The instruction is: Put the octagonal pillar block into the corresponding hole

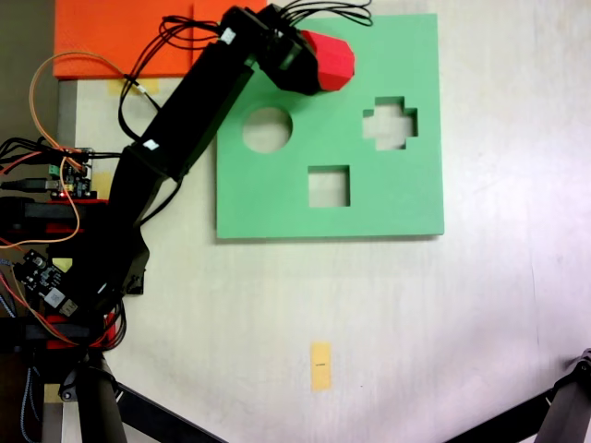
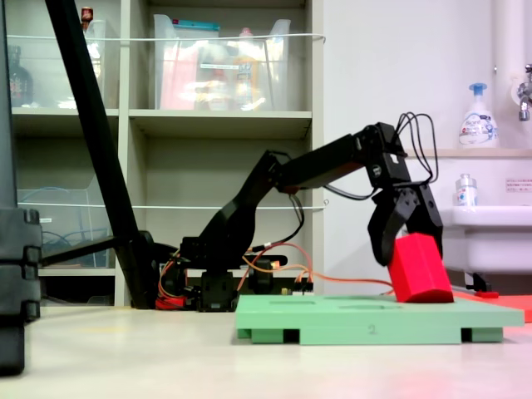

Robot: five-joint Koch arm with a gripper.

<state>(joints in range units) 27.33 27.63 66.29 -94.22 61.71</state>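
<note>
Gripping the octagonal pillar block (image 1: 331, 61) with the pincer (image 1: 309, 63), jaws clamped on either side of the red foam, easy to see in a fixed view (image 2: 411, 249) from the side. Holding it tilted, lower corner resting on or just above the green foam board (image 1: 369, 198) near the board's far edge in a fixed view from above. Lying flat on the pale worktop (image 1: 462, 314), that board, with the round cutout (image 1: 267, 129) at left, the square cutout (image 1: 329, 186) nearer, the cross-shaped cutout (image 1: 390, 123) at right. Can't make out the eight-sided hole itself, sitting under the arm and block by the look of it. Also lying around: orange sheet (image 1: 120, 37) far left, small yellow tape strip (image 1: 320, 365) near.
</note>
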